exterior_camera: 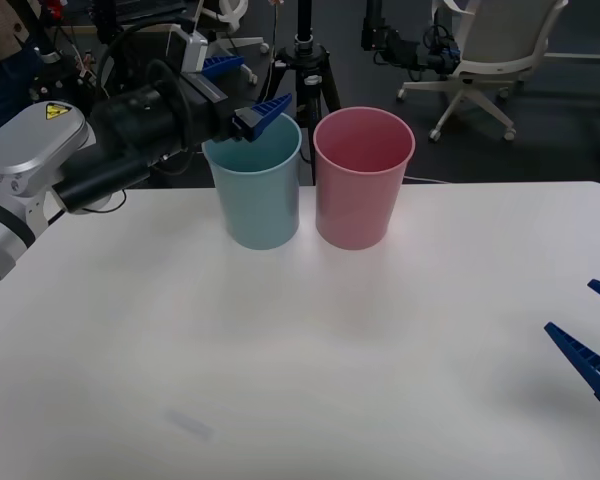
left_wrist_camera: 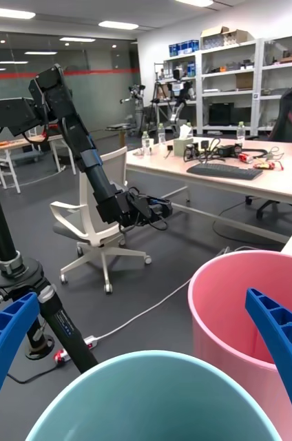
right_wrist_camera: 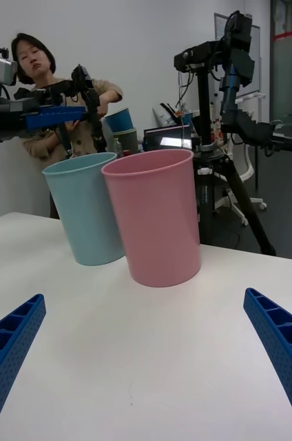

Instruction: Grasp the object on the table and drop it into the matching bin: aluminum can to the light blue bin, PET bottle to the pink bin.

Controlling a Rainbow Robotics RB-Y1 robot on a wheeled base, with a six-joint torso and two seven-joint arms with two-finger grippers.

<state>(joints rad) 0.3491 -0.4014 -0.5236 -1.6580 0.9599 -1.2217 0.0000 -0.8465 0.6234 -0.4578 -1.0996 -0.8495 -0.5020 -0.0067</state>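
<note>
Hovering over the light blue bin (exterior_camera: 253,195), the left gripper (exterior_camera: 242,95) has its blue fingers spread wide and holds nothing; from its wrist camera the bin's mouth (left_wrist_camera: 156,396) lies directly below and between the fingers, with the pink bin (left_wrist_camera: 235,324) beside it. No can is to be seen on the table (exterior_camera: 300,380) or between either pair of fingers, and the bin's inside is hidden, so my judgement is that the can has been dropped in, though I cannot confirm it. To finish well, the left arm should rise straight up before it swings back, keeping its fingers clear of the rim so the bin is not tipped into its pink neighbour, which stands just beside it. Far to the right, the right gripper (exterior_camera: 590,340) waits well above the table, fingers (right_wrist_camera: 284,344) wide apart and empty.
</note>
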